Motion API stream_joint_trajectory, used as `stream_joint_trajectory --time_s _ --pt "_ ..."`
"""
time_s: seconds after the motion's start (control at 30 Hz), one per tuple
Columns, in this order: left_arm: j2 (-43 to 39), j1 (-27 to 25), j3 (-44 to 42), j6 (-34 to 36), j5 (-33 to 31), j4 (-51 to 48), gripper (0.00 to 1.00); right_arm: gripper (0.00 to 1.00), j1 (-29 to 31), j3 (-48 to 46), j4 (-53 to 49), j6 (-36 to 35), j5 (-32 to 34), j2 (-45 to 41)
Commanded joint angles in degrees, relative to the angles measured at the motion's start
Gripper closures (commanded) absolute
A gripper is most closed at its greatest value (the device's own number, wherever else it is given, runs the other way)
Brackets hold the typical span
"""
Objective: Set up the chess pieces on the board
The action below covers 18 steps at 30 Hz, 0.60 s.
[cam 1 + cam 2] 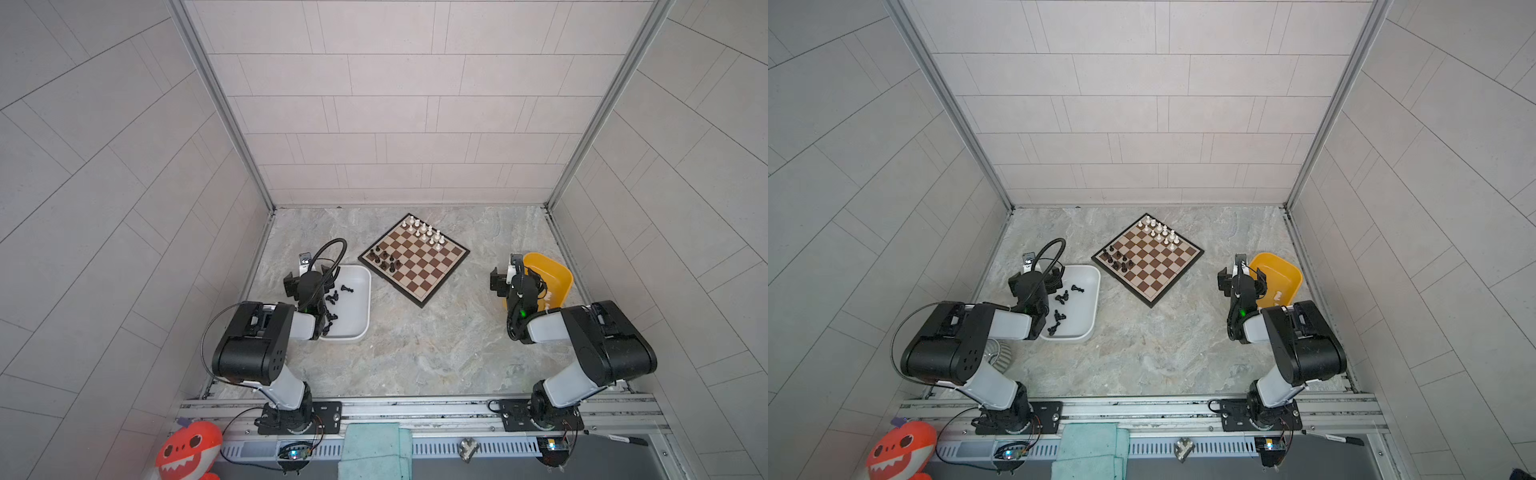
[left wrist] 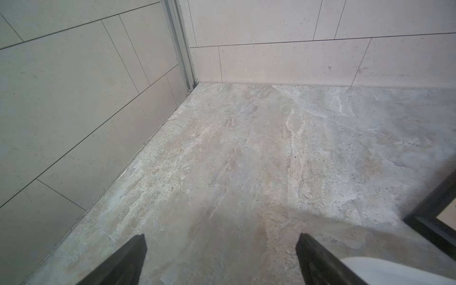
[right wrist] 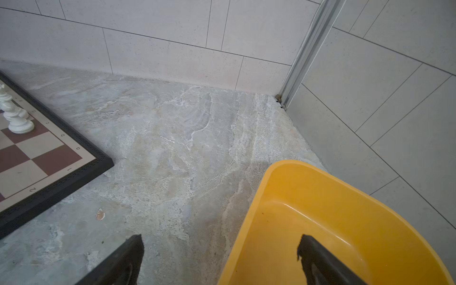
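- The left gripper (image 2: 221,237) hangs over the bare tabletop (image 2: 246,160) by the white tub (image 1: 355,316), jaws spread wide and empty.
- Loose black chess pieces (image 1: 332,297) lie in that tub.
- The board (image 1: 419,270) sits mid-table, turned like a diamond. Black men (image 1: 384,259) cluster near its left corner and white men (image 1: 424,232) line its far-right edge.
- The right gripper (image 3: 220,237) is spread and empty, with one finger above the yellow tub (image 3: 345,209).

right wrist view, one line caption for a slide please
right arm's open fingers straddle the rim of a yellow plastic tub beside a brown-and-cream chessboard with white chessmen
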Motion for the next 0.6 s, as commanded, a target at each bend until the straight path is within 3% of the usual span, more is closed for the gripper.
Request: stream_joint_trajectory --time_s 0.0,0.57 --pt "-0.68 0.37 0.20 -0.32 1.18 -1.20 0.00 0.01 -0.67 0.95 -1.01 -0.01 -0.31 0.64" --pt "-0.71 0.10 0.46 -0.15 1.25 -1.69 0.00 0.01 -0.78 1.01 -1.38 0.08 -0.56 0.55"
